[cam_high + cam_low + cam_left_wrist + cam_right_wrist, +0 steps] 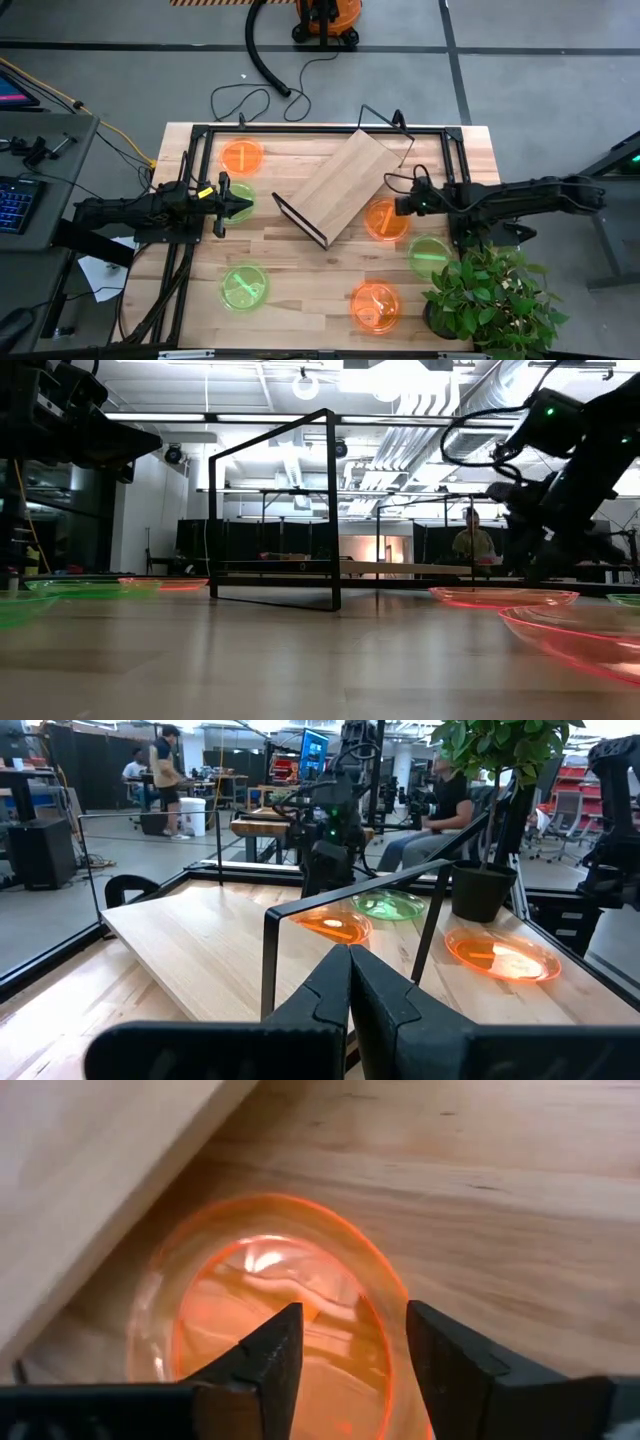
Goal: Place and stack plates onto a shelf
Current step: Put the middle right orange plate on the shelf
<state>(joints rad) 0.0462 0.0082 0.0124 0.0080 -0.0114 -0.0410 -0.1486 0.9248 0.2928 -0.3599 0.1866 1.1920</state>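
Note:
The shelf (pixel 345 185), a light-wood board on a black wire frame, stands askew at mid-table. Six plates lie flat around it: orange (pixel 241 156), green (pixel 238 207) and green (pixel 244 286) on the left, orange (pixel 385 220), green (pixel 428 255) and orange (pixel 376 305) on the right. My right gripper (pixel 352 1315) is open above the orange plate (pixel 260 1290) beside the shelf. One finger stands inside its rim (pixel 378 1295) and one outside. My left gripper (pixel 350 952) is shut, raised over the left green plate, and faces the shelf (pixel 210 935).
A potted plant (pixel 495 300) stands at the table's near right corner, close to the right arm. A black tube frame (pixel 200 135) borders the tabletop. Bare wood lies between the shelf and the near edge. People sit in the room beyond.

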